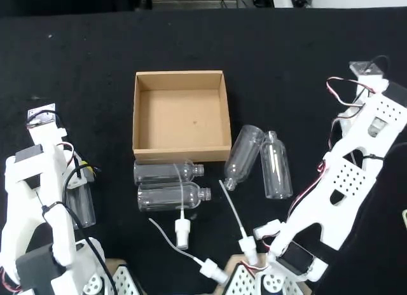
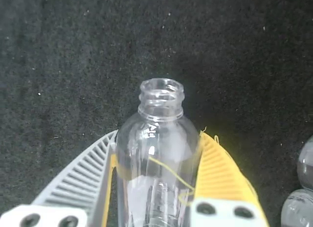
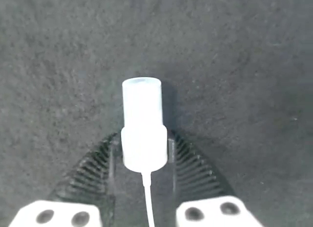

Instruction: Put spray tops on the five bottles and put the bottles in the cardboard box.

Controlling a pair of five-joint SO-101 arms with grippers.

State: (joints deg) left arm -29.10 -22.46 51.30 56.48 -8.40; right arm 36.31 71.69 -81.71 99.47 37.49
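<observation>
With no bottle yet in the cardboard box (image 1: 181,154) at the table's centre, each arm has one half of a pairing in its grasp. At about 8 o'clock from the box, the left gripper (image 2: 159,136) is closed round the body of a clear bottle (image 2: 157,163), with the grey jaw on one side and the yellow on the other, both pressed to the plastic. The bottle's long axis runs along the fingers, and its open neck (image 2: 162,97) juts past the tips, uncapped. At about 3 o'clock from the box, the right gripper (image 3: 143,137) pinches a white spray top (image 3: 142,122) by its collar, jaws narrowed onto it. The top's head points out beyond the tips and its thin dip tube (image 3: 146,202) trails back toward the wrist. In the high view the held top lies toward 2 to 3 o'clock from the held bottle, well apart, with two loose bottles (image 1: 170,196) and loose tops (image 1: 182,232) on the cloth between. The coming move likely turns on this: the tube end must meet the neck, yet neck and head both face outward from their jaws, so one wrist probably has to turn before the axes line up. Two further bottles (image 1: 276,166) lie at 4 o'clock from the box.
</observation>
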